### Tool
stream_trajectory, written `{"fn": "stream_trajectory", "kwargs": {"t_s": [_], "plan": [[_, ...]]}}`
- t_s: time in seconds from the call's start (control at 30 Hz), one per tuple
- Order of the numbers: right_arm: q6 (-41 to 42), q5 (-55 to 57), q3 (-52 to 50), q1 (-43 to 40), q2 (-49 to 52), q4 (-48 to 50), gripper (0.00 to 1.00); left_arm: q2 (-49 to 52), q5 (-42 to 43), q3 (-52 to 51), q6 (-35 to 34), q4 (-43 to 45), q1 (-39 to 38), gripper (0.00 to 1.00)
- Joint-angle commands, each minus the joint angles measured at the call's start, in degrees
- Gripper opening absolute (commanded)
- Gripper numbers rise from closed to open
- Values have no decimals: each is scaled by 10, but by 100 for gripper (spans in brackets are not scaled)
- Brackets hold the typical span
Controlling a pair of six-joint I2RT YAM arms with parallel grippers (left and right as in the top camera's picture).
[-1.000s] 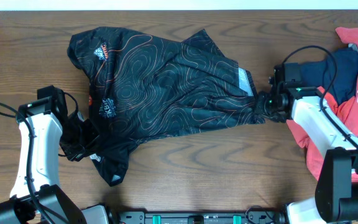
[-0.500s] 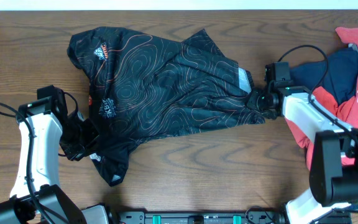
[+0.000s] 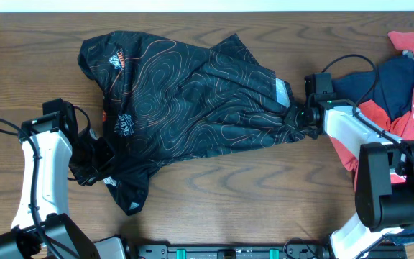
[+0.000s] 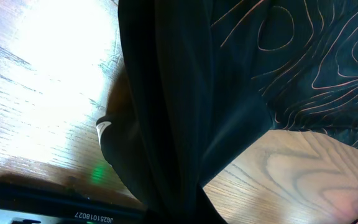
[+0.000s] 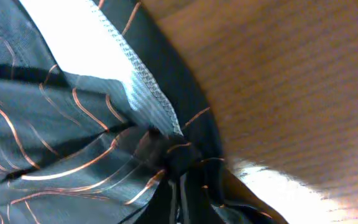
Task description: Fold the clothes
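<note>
The black jersey (image 3: 185, 101) with thin orange contour lines lies spread and rumpled across the table's middle. My left gripper (image 3: 95, 167) is shut on its lower left corner; in the left wrist view the black cloth (image 4: 179, 112) fills the jaws. My right gripper (image 3: 298, 121) is shut on the jersey's right edge, where the cloth bunches; the right wrist view shows the pinched fabric (image 5: 179, 162). A red T-shirt (image 3: 401, 122) and a navy T-shirt (image 3: 379, 83) lie piled at the right edge.
The wooden table (image 3: 250, 194) is bare in front of the jersey. The right arm's cable (image 3: 351, 61) loops over the navy shirt. A black rail (image 3: 228, 252) runs along the table's front edge.
My right gripper has moved left and a little down with the jersey's right edge, bunching the cloth. The left arm has not moved.
</note>
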Motion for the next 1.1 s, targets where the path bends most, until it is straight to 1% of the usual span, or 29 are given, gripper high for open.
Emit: {"fn": "stream_trajectory", "kwargs": {"t_s": [0.0, 0.13, 0.27, 0.43, 0.57, 0.67, 0.8, 0.83, 0.87, 0.97, 1.07], "plan": [[2, 7, -2, 6, 14, -8, 1, -3, 5, 4, 7, -2, -1, 6], [2, 7, -1, 3, 10, -24, 1, -3, 5, 4, 7, -2, -1, 6], [1, 16, 14, -16, -10, -76, 1, -3, 5, 5, 7, -2, -1, 6], [-36, 26, 45, -55, -70, -143, 4, -4, 5, 13, 7, -4, -1, 6], [-68, 26, 50, -67, -124, -165, 3, -4, 7, 27, 7, -10, -1, 6], [-77, 26, 50, -67, -151, -178, 5, -4, 7, 38, 7, -20, -1, 6], [-90, 26, 50, -66, -166, -222, 4, -4, 7, 54, 8, -49, -1, 6], [-91, 29, 50, -67, -166, -241, 4, -4, 7, 57, 10, -55, -1, 6], [-91, 34, 50, -67, -165, -259, 1, -4, 7, 61, 10, -63, -1, 6], [-91, 48, 50, -67, -167, -311, 1, -4, 9, 79, 19, -94, -1, 6], [-108, 42, 51, -68, -183, -317, 1, -5, 24, 118, 47, -129, -1, 6]]}}
